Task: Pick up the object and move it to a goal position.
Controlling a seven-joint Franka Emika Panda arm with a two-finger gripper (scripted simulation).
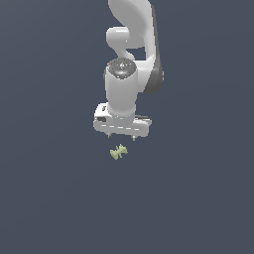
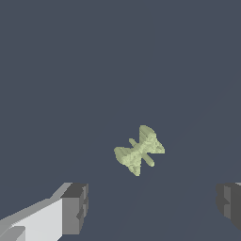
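Lying apart from fingers (image 2: 75,209) — object (image 2: 139,150) | fingers spread wide — holding nothing

No legible text, labels, brands, numbers or signs in either view. Small red and dark marks sit on the arm's round joint cap (image 1: 121,68); too small to read as characters.

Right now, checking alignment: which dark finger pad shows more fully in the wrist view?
The dark finger pad attached to the visible white finger body; the other pad is cut off at the frame edge.
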